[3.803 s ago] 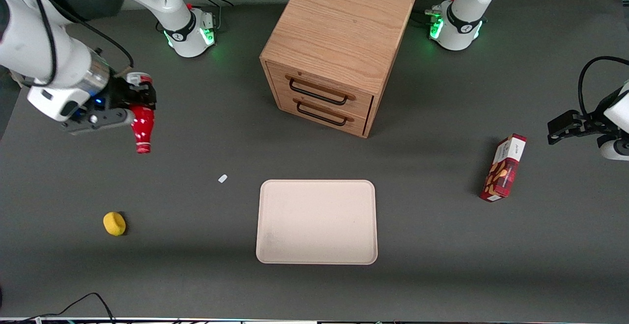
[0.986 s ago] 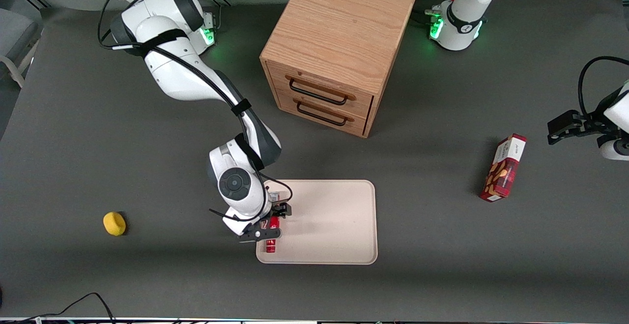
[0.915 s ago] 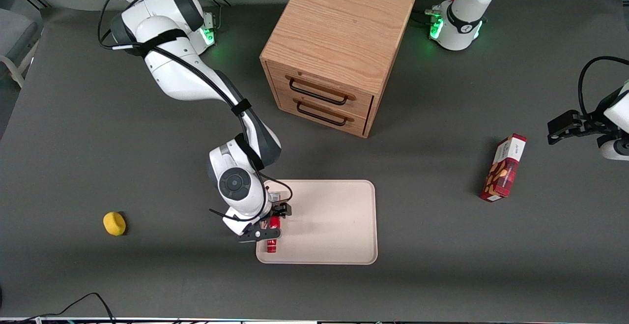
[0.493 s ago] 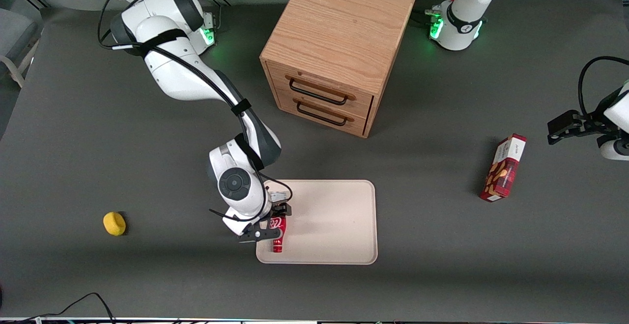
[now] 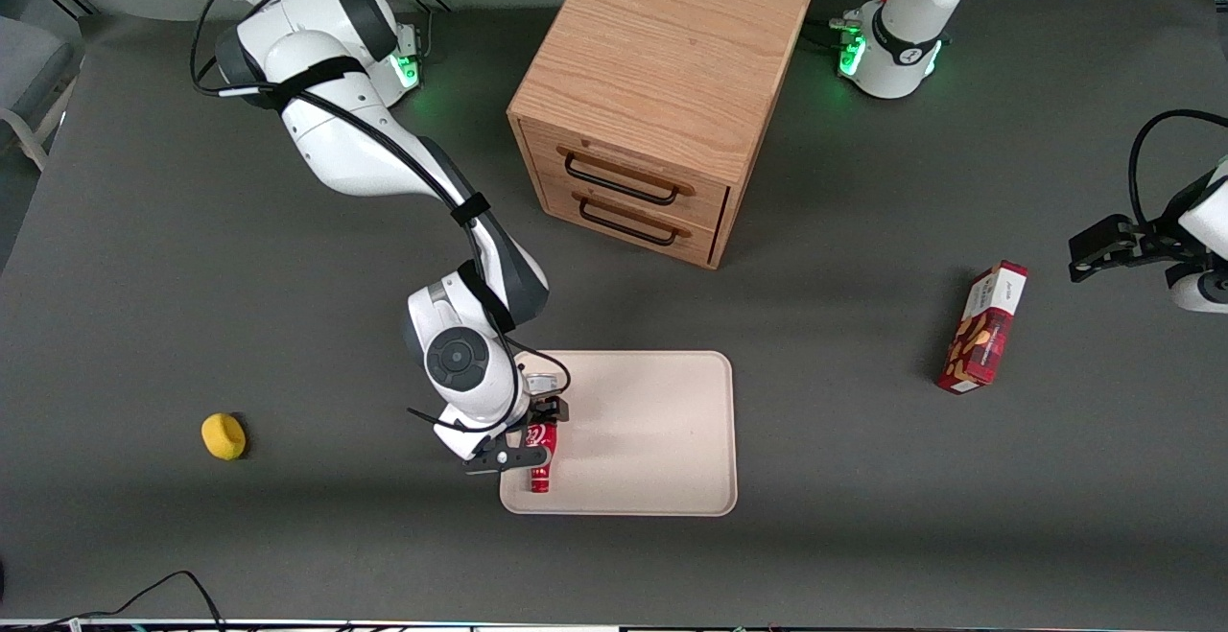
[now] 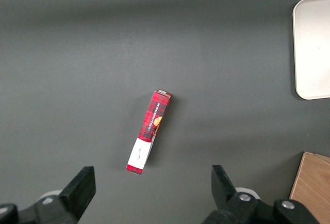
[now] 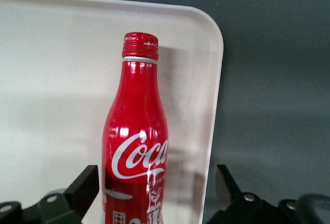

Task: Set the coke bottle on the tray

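The coke bottle (image 7: pixel 135 146) lies on the tray (image 5: pixel 652 440) near the tabletop's front edge, apparently released; the gripper (image 5: pixel 533 435), spread wide, must withdraw.

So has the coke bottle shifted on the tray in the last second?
Yes, slightly. The coke bottle now lies a little farther in from the tray edge nearest the working arm, white logo up, between the open fingers of the gripper.
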Controlling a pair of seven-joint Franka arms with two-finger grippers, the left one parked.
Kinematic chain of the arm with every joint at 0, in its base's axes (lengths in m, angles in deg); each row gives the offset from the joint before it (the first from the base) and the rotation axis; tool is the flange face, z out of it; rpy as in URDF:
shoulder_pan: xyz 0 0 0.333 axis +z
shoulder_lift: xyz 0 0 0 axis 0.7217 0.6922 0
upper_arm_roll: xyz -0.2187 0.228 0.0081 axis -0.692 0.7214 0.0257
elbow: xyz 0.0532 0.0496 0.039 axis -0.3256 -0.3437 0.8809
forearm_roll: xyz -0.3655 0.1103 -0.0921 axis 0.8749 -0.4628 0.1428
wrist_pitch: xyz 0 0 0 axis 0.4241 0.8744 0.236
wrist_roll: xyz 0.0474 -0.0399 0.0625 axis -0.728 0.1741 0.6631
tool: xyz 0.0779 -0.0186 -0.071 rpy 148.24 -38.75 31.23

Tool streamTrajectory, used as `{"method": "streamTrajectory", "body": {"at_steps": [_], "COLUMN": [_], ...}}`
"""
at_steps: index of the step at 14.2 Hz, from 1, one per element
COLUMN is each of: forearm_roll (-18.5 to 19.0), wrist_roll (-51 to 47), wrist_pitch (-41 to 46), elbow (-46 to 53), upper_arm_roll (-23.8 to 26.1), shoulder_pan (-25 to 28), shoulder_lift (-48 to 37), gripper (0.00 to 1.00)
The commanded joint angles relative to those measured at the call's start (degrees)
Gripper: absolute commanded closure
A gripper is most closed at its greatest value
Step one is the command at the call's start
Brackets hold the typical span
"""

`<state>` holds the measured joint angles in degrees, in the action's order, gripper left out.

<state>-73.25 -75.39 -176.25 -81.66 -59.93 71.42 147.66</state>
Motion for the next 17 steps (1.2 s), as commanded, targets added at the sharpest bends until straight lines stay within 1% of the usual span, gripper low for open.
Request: {"method": "streamTrajectory", "body": {"at_steps": [1, 4, 6, 8, 10, 12, 13, 15, 17], "forearm_roll": [0.63, 0.54, -0.07, -0.16, -0.25, -0.25, -0.25, -0.77, -4.71], "wrist_roll": [0.73, 0.82, 0.82, 0.91, 1.17, 1.43, 2.57, 7.74, 11.61], "wrist_pitch": [0.76, 1.63, 6.01, 12.42, 16.22, 16.85, 16.93, 18.07, 18.08], "elbow": [0.88, 0.7, 0.62, -1.48, -8.14, -16.83, -20.36, -28.17, -36.87], "upper_arm_roll": [-0.36, -0.36, -0.18, 0.43, 1.65, 5.07, 6.83, 7.38, 5.28], "shoulder_pan": [0.27, 0.0, -0.17, -1.4, -3.15, -7.53, -10.08, -12.73, -14.14], "shoulder_lift": [-0.07, -1.47, -4.01, -8.57, -16.02, -23.94, -27.54, -35.53, -44.84], "gripper": [0.0, 0.0, 0.0, 0.0, 0.0, 0.0, 0.0, 0.0, 0.0]}}
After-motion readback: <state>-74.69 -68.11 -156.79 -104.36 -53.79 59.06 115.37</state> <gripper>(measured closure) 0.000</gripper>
